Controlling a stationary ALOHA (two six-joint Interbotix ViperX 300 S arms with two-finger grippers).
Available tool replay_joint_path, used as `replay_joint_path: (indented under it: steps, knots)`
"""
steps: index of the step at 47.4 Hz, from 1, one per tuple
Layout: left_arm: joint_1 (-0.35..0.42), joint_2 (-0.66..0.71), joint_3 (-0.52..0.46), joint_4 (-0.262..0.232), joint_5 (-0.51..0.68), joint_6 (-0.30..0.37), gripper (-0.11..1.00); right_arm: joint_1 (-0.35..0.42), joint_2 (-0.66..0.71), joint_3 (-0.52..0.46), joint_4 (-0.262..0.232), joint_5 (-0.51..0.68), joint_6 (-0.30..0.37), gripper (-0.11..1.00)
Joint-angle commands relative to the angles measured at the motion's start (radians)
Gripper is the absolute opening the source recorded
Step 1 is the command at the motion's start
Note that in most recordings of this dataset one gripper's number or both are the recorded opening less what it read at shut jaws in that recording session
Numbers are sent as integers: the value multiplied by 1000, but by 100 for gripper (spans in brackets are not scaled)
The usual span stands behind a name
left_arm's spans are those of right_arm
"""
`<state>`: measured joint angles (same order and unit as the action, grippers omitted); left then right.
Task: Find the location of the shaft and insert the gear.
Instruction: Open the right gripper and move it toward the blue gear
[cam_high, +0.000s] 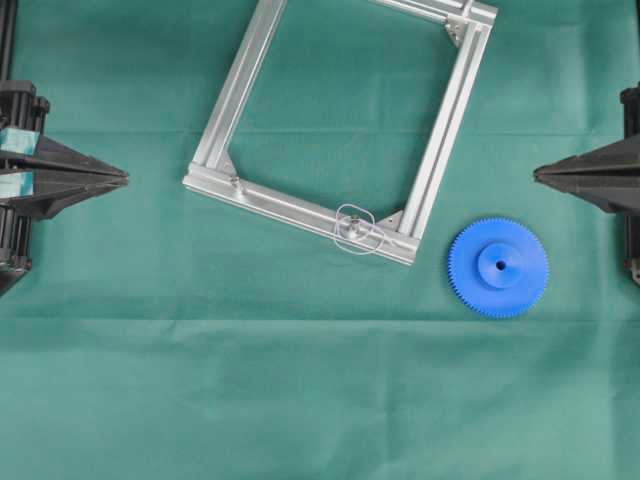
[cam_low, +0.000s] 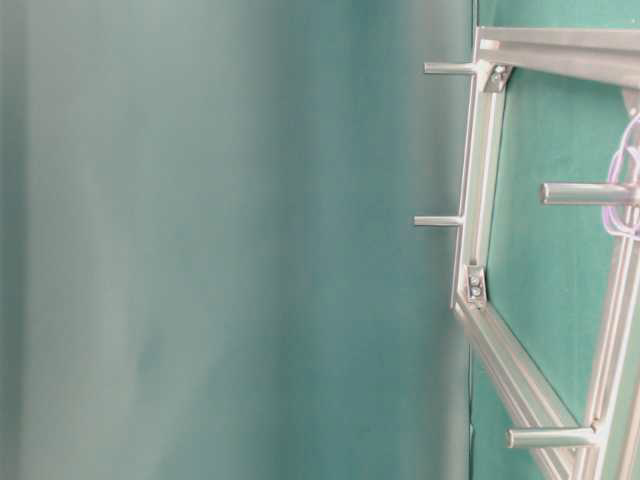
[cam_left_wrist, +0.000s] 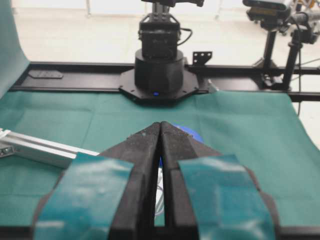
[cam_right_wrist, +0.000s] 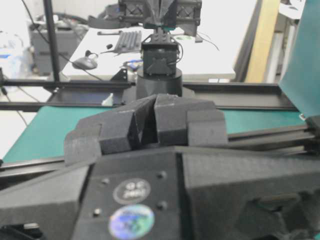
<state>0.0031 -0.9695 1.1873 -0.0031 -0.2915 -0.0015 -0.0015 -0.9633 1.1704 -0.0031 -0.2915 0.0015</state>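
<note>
The blue gear (cam_high: 498, 267) lies flat on the green cloth at the right, hub up, just off the corner of the aluminium frame (cam_high: 232, 110). The shaft (cam_high: 357, 228) is an upright silvery rod with a thin pale loop around it, standing on the frame's near bar. My left gripper (cam_high: 124, 178) rests at the left edge, shut and empty, tips pointing right. My right gripper (cam_high: 537, 173) rests at the right edge, shut and empty, above and behind the gear. In the left wrist view the shut tips (cam_left_wrist: 161, 125) hide most of the gear (cam_left_wrist: 194, 133).
The square frame sits tilted in the upper middle, with corner brackets (cam_high: 455, 30). The table-level view shows the frame (cam_low: 480, 190) on edge with several short metal pegs standing up from its bars. Each wrist view shows the opposite arm's black base (cam_left_wrist: 159, 70) (cam_right_wrist: 160, 65).
</note>
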Motion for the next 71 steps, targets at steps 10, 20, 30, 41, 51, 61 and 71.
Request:
replay_joint_path:
  steps: [10, 20, 30, 41, 51, 61, 71]
  knots:
    - [-2, -20, -35, -11, 71, 18, 1, -9, 6, -49, 3, 176, 11, 0]
    - [2, -25, -35, -11, 124, 18, 1, -14, 6, -77, 5, 273, 48, 0]
    - [3, -25, -35, -11, 144, 17, 1, -26, 9, -106, 5, 383, 86, 7]
    - [3, -25, -34, -11, 181, 15, 1, -26, 11, -121, 0, 512, 132, 74]
    - [8, -20, -34, -11, 186, 15, 1, -25, 11, -143, 2, 607, 141, 91]
    - [18, -18, -34, -11, 187, 15, 1, -26, 15, -150, 5, 724, 158, 91]
    - [28, -17, -32, -11, 187, 15, 1, -25, 60, -144, 5, 824, 176, 91]
